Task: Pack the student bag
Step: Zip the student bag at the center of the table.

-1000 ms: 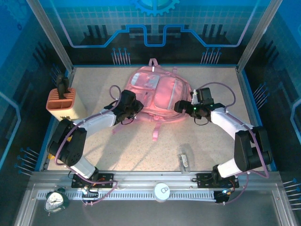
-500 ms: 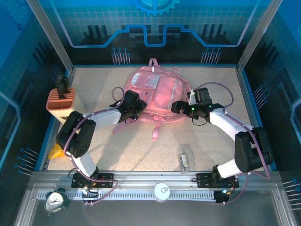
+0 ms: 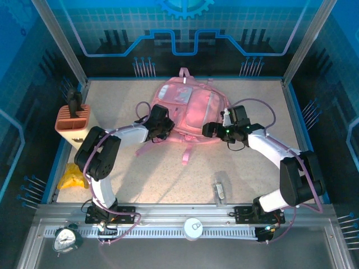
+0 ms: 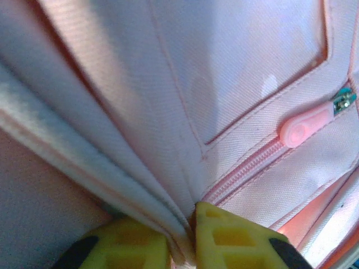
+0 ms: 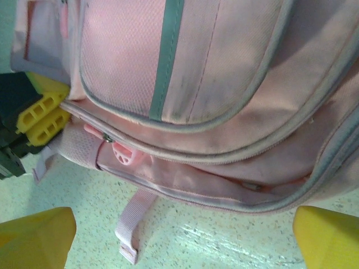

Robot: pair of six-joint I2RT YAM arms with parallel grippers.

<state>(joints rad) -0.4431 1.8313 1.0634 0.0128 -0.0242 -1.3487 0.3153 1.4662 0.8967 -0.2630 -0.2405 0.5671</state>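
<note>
Student bag (image 3: pixel 188 109) lies flat on the table (image 3: pixel 235 168), front pockets up, with a gripper at each of its near corners.

Nearest, well in front of both sets of fingers: a clock (image 3: pixel 66 237) on the front rail. A small object (image 3: pixel 220 191) lies on the table in front of the right fingers.

Left gripper (image 4: pixel 188 238): yellow fingers (image 4: pixel 224 235) clenched on a seam fold at the bag's side, fabric pinched between them. A pink zipper pull (image 4: pixel 303 126) sits just beyond them, to the right.

Right gripper (image 5: pixel 182 235): fingers spread wide, grasping nothing, hovering over the table just short of the bag's lower edge. A loose strap (image 5: pixel 132 224) lies between them.

Well to the left of the left fingers stands an orange pen holder (image 3: pixel 74 123).
</note>
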